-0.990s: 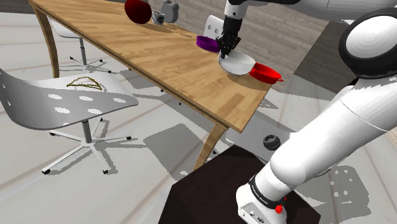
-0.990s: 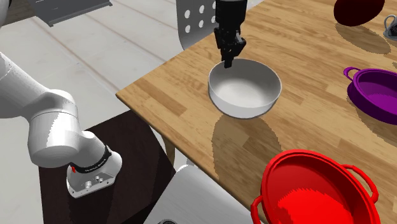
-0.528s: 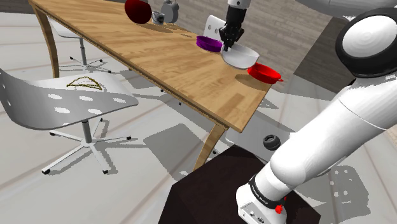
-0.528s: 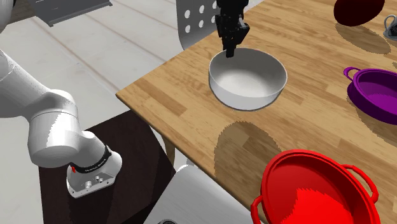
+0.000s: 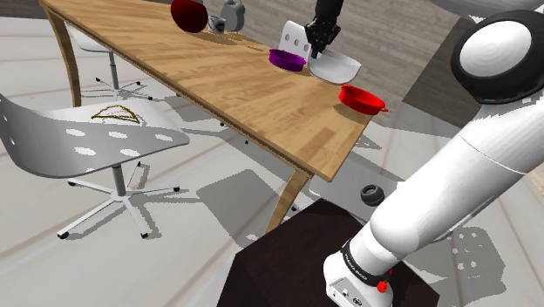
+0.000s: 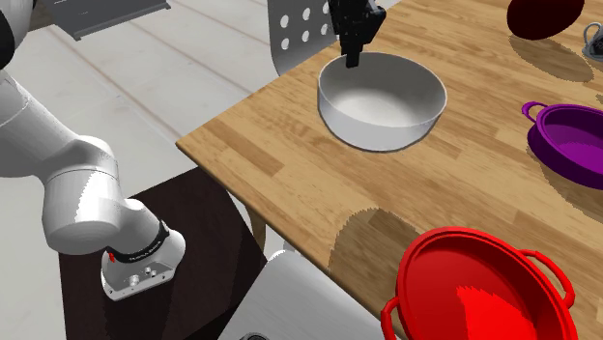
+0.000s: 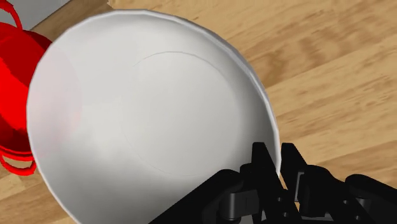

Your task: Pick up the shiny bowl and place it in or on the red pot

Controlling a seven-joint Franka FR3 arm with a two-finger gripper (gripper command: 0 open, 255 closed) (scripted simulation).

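The shiny bowl (image 6: 382,100) is white-grey and hangs in the air above the wooden table (image 6: 464,184), casting a shadow below it. My black gripper (image 6: 352,58) is shut on its rim, one finger inside and one outside, as the wrist view shows with the gripper (image 7: 278,167) pinching the bowl (image 7: 146,133) wall. In the shoulder view the bowl (image 5: 337,66) is lifted and tilted under the gripper (image 5: 317,54). The red pot (image 6: 478,287) with loop handles sits on the table at the near corner; the same red pot (image 5: 361,98) lies just beyond the bowl, and red pot (image 7: 14,95) peeks past the bowl's edge.
A purple pan (image 6: 572,143) sits on the table to the second exterior view's right, purple pan (image 5: 286,59) beside the bowl in the shoulder view. A dark red round pot (image 5: 189,14) and a grey kettle (image 5: 231,15) stand farther along. White chairs (image 5: 83,139) stand on the floor.
The gripper has lifted the bowl higher off the table and carried it a little away from the table edge; its shadow has slid toward the red pot.
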